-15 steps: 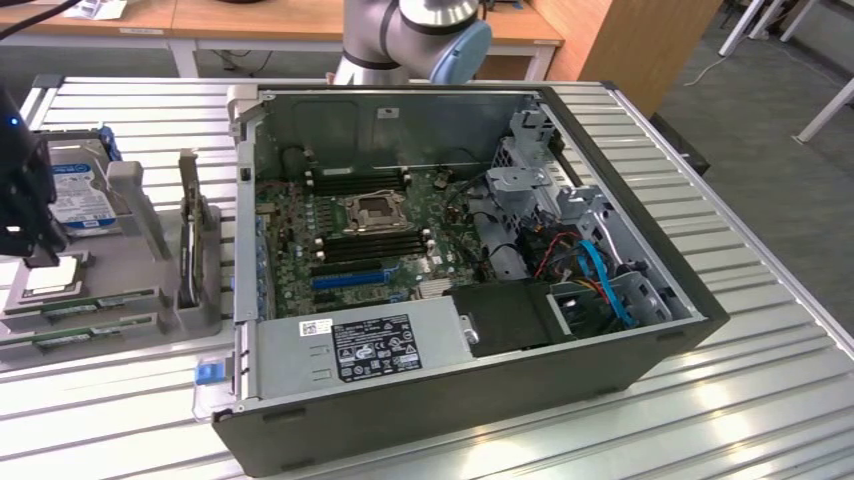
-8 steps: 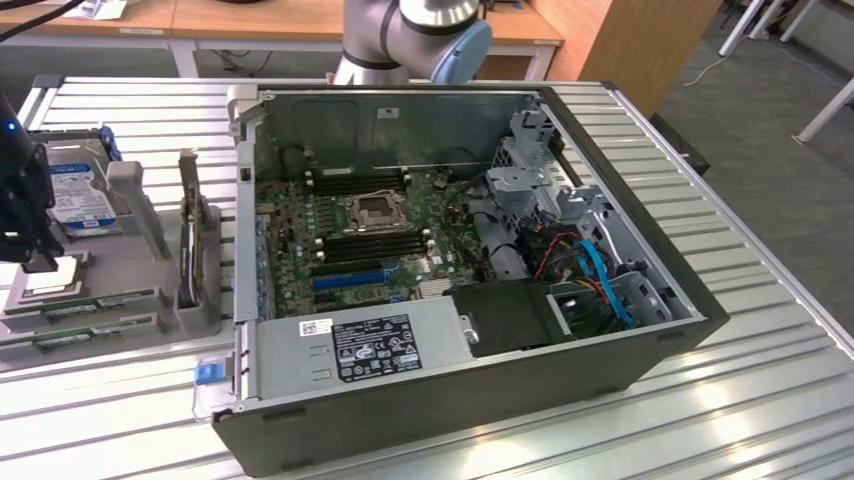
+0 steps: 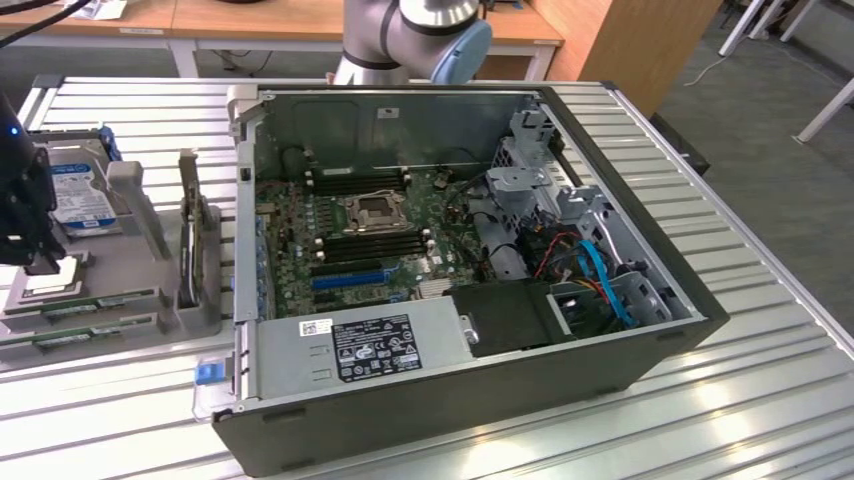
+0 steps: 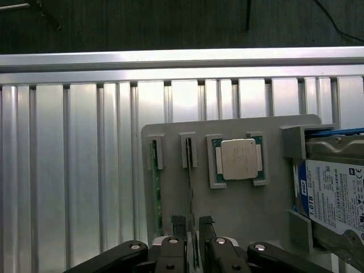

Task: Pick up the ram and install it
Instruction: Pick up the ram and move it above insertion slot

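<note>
Straddling the ram [image 4: 189,170], the claw [image 4: 192,222] holds its jaws apart, one either side, nothing clamped. Treat the stick as light, stiff, thin and fragile: grip the flat faces near the top edge. The claw points straight down over the grey holder [image 4: 250,205], where the ram stands on edge, on the worktop [image 4: 68,170].

hard drive: the blue-and-white sticker on the hard drive [image 4: 333,199] carries large characters that look like "1.0tb"; the finer print beside them is too small to read.
power supply: the black label [image 3: 378,350] on the power supply [image 3: 360,345], at 6 o'clock in the case [image 3: 467,405], has rows of marks, none legible.
white tag: the white tag [image 3: 316,326], at 10 o'clock of the black label, is barcode-like and unreadable.
processor: the processor [image 4: 239,159] lid has no legible marking.
</note>
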Robot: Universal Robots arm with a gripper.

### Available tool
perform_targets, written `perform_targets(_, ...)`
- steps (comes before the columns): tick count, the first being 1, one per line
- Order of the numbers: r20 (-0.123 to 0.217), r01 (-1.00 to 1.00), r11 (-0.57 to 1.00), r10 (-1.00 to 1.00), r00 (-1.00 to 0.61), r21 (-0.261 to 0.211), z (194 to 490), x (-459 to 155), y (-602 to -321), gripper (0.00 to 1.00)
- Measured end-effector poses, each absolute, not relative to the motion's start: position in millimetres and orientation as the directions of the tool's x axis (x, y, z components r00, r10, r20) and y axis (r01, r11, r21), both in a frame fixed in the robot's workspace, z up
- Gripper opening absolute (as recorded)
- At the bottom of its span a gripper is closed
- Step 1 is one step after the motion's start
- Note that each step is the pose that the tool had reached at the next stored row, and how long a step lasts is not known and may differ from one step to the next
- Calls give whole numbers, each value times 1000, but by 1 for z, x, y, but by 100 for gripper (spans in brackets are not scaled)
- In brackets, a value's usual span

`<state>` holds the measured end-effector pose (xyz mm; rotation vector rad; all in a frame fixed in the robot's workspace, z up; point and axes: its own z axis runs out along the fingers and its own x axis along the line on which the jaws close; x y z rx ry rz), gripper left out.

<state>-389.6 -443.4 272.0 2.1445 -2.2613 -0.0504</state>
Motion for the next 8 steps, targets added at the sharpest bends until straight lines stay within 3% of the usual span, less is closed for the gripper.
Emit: perform_targets(8, -4, -998, 53, -999, -53, 40, 260, -390, -443, 24)
